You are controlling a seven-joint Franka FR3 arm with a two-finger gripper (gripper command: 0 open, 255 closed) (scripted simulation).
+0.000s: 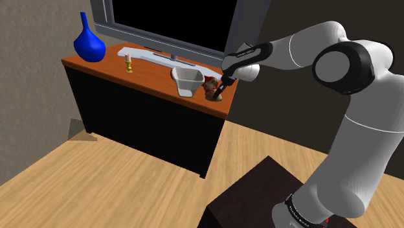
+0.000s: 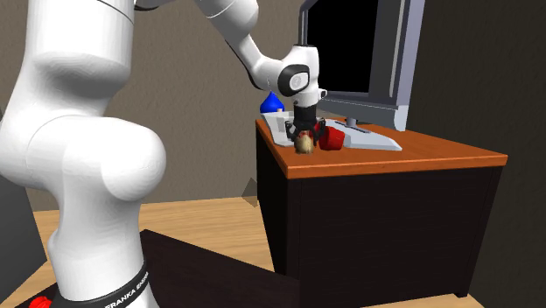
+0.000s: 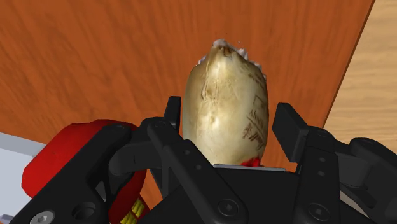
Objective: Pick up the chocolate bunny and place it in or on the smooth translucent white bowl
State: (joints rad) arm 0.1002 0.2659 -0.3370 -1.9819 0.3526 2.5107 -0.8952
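Toward the right end of the orange-topped cabinet [image 1: 129, 71], upper middle of the shoulder view, the white bowl [image 1: 186, 82] sat just left of the gripper [image 1: 220, 89]. That gripper straddled the gold-foil bunny [image 3: 226, 108], which stood near the cabinet's edge. Whether it was clamped, I could not tell. My worry was rounded foil slipping on lift and toppling off that edge.

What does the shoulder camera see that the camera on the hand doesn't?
Shoulder view adds: a shiny blue vase, a small gold candlestick, a white bowl with sloped sides, a grey-framed TV screen and the white arm. Wrist view adds: close up, thin dark lines on the gold-wrapped chocolate bunny. Both share that bunny, the black hand at it, the orange-brown tabletop and pale wooden floor.
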